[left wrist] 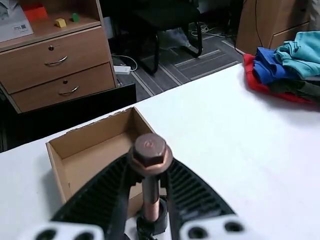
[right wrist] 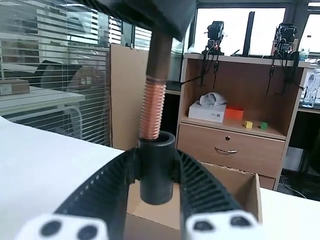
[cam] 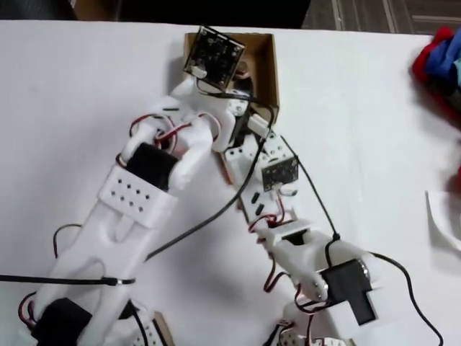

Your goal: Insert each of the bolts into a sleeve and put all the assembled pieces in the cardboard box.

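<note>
A copper bolt [left wrist: 149, 152] with a hex head stands upright in my left gripper [left wrist: 149, 172], which is shut on its shaft just under the head. Its threaded end [right wrist: 152, 110] enters the top of a black sleeve [right wrist: 156, 170]. My right gripper [right wrist: 156, 167] is shut on that sleeve from both sides. Both grippers meet right in front of the open cardboard box [cam: 268, 66], whose inside [left wrist: 90, 152] appears brown and bare where I can see it. In the high view the bolt's head shows beside a wrist camera.
A pile of red, blue and teal cloth [cam: 439, 58] lies at the table's far right. A white curved object [cam: 443, 223] sits at the right edge. The table [cam: 360, 108] ends just behind the box; a drawer cabinet [left wrist: 55, 65] stands beyond.
</note>
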You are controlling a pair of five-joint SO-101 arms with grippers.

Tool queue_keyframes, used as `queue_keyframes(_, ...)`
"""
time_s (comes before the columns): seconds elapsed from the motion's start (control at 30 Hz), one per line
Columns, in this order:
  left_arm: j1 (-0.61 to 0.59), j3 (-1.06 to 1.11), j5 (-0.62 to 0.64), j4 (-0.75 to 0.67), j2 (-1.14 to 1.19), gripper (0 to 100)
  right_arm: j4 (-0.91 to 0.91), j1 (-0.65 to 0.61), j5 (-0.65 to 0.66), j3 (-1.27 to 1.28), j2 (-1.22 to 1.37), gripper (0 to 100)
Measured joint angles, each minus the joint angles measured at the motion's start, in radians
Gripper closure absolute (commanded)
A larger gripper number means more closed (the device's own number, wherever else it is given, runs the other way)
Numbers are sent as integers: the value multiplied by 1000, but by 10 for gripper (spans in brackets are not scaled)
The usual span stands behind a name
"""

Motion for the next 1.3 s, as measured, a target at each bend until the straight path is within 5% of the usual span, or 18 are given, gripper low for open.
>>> queue_keyframes(0.4,2,176,0,-253,-9,976,2,-2,2,0,0,978)
queue_keyframes(1.3,3,187,97,-252,8,976,-3,6,-3,-3,-5,978)
